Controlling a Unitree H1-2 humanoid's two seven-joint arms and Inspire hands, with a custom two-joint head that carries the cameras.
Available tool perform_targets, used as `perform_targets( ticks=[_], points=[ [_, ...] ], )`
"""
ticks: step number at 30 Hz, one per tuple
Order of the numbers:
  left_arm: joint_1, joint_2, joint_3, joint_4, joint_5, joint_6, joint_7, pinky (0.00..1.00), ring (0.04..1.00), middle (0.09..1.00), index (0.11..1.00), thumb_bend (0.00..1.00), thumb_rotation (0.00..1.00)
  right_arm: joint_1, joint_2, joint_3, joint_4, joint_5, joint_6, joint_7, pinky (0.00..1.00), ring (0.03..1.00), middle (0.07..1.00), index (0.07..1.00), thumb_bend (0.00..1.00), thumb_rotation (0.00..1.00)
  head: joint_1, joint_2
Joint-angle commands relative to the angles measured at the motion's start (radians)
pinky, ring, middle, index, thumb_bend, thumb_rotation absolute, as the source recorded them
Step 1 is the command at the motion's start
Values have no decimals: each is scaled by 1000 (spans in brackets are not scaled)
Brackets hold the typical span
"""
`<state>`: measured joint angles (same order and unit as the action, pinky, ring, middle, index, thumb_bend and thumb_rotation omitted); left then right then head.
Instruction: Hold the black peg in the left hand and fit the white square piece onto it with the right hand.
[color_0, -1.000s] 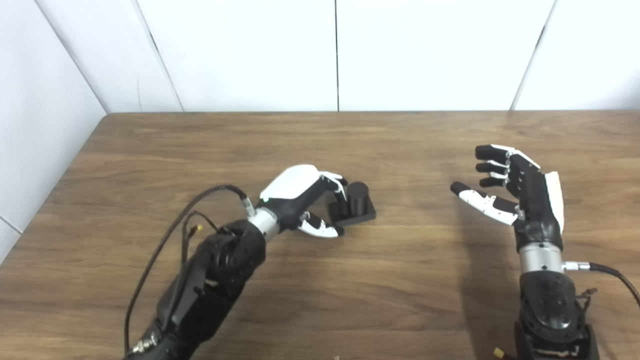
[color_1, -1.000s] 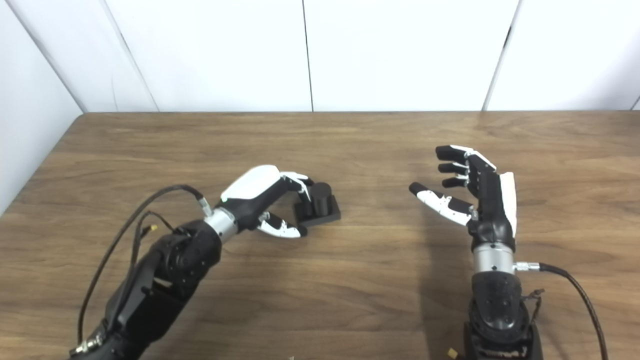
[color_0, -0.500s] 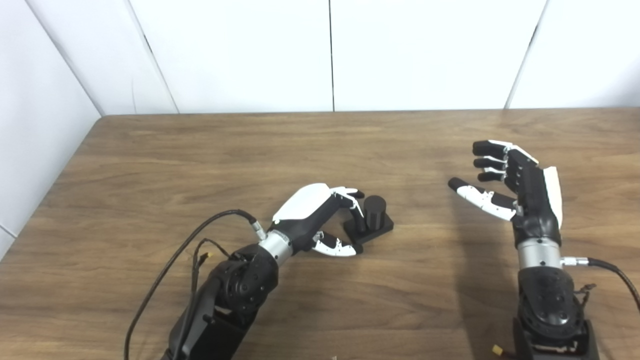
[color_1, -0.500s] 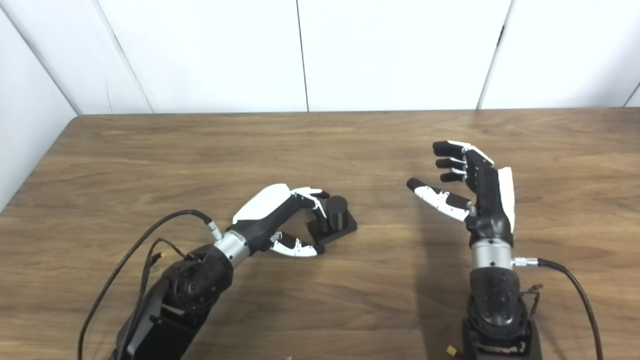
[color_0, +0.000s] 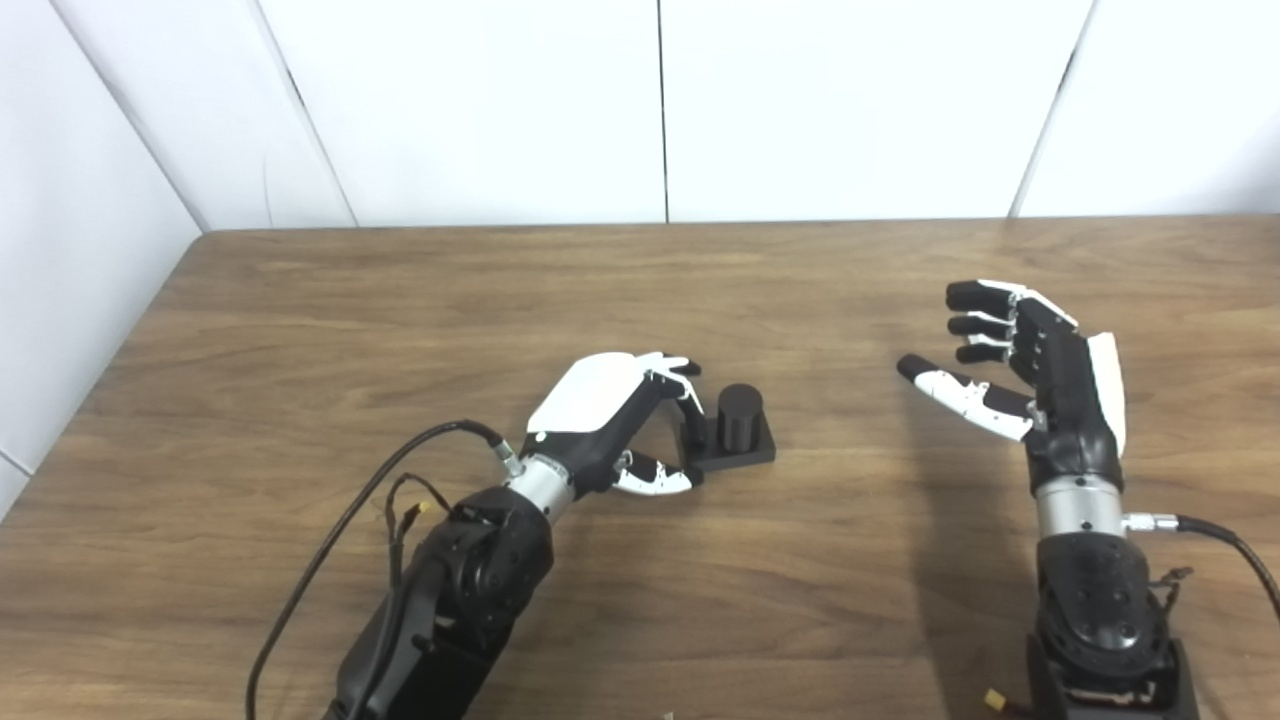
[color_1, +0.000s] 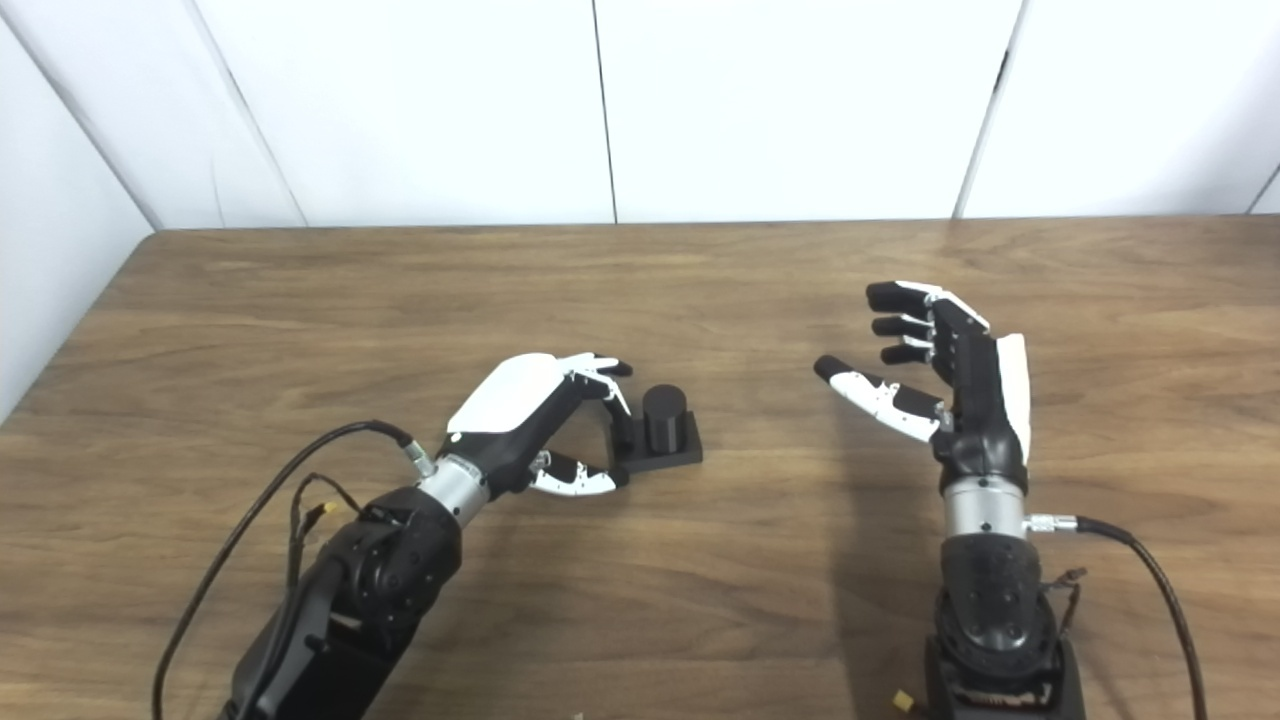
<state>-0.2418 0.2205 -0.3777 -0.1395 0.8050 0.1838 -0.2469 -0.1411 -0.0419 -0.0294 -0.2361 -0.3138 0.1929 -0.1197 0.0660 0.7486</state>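
- My left hand (color_0: 612, 420) sits low on the tabletop (color_0: 300, 330), palm turned toward the black peg (color_0: 741, 415), fingers (color_0: 675, 372) curled over the near edge of the peg's base and thumb (color_0: 655, 480) reaching in from the front. I read that as a grasp being set up on the base's left edge, not a finished one: the fingers look to be at or just touching the base, and I cannot tell whether they have actually clamped it, so I call its state undecided.
- The black peg is a short upright cylinder on a flat square black base (color_0: 745, 455), resting flat on the tabletop just right of my left hand. It is not lifted, so holding it is the step in hand.
- My right hand (color_0: 1040, 375) is held up off the tabletop, well apart from the peg, fingers spread and thumb out, holding nothing. I judge it is parked there to wait its turn and keep clear.
- The white square piece does not show in either view, so I cannot say where it lies; my right hand has nothing yet to fit onto the peg.
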Motion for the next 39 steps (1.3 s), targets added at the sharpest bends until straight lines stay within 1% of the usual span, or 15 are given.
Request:
perform_targets(
  ticks=[1, 7, 10, 14, 18, 29, 31, 32, 34, 39],
  points=[
    [-22, -7, 4, -7, 34, 5, 33, 922, 927, 886, 494, 521, 80, -38, 1, -4, -30, 7, -17, -7, 567, 663, 692, 655, 688, 106, 2, 2],
    [-18, -20, 8, -5, 63, 7, 39, 904, 917, 878, 497, 519, 83, -36, 2, -3, -31, 4, -16, -7, 552, 658, 695, 652, 691, 101, 2, 6],
    [-16, -23, 12, -3, 66, 3, 45, 892, 907, 876, 496, 519, 84, -35, 5, -4, -32, 8, -11, -6, 567, 666, 695, 650, 690, 100, 4, 7],
    [-16, -29, 18, 3, 61, 1, 53, 889, 902, 871, 495, 520, 83, -35, 6, -4, -29, 13, -15, -6, 549, 662, 699, 651, 688, 92, 4, 9],
    [-15, -35, 22, 7, 59, -1, 57, 884, 897, 868, 495, 520, 83, -37, 6, 0, -29, 1, -8, -9, 553, 664, 699, 649, 692, 99, 4, 9],
    [-18, -45, 16, 16, 67, 6, 65, 857, 891, 866, 498, 519, 84, -36, 3, 0, -30, 6, -4, -5, 564, 673, 706, 645, 690, 107, 5, 15],
    [-21, -46, 14, 20, 69, 6, 64, 850, 889, 866, 599, 757, 205, -36, 4, -2, -29, 15, -5, -3, 566, 678, 709, 643, 689, 100, 5, 15],
    [-22, -46, 14, 21, 70, 5, 64, 847, 888, 866, 625, 814, 235, -36, 5, -2, -29, 17, -5, -2, 567, 679, 710, 642, 689, 99, 5, 15],
    [-24, -46, 12, 26, 73, 6, 62, 842, 888, 867, 652, 864, 258, -36, 4, -2, -26, 18, -9, -4, 581, 687, 706, 639, 690, 97, 5, 15],
    [-31, -43, 4, 34, 89, 15, 49, 832, 887, 872, 681, 877, 260, -38, -2, 4, -25, 4, -15, -7, 578, 682, 701, 628, 689, 94, 5, 19]
  ],
)
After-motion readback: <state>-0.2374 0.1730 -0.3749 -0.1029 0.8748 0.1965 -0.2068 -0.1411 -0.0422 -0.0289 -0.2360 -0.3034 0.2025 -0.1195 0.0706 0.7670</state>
